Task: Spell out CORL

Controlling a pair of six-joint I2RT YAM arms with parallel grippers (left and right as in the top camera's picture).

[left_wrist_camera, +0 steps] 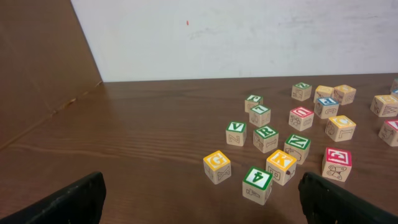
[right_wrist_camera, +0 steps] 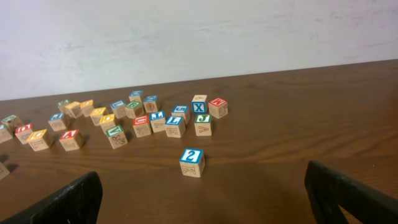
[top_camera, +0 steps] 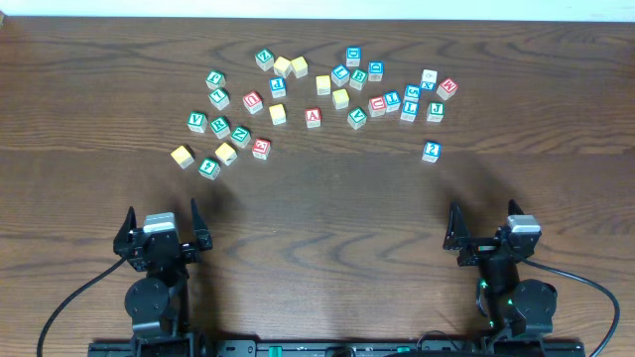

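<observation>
Letter blocks [top_camera: 314, 116], scattered, well beyond spread jaws

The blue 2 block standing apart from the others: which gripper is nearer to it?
Right. The right gripper sits just robot-side of the blue 2 block; the left gripper is far off to its left.
</observation>
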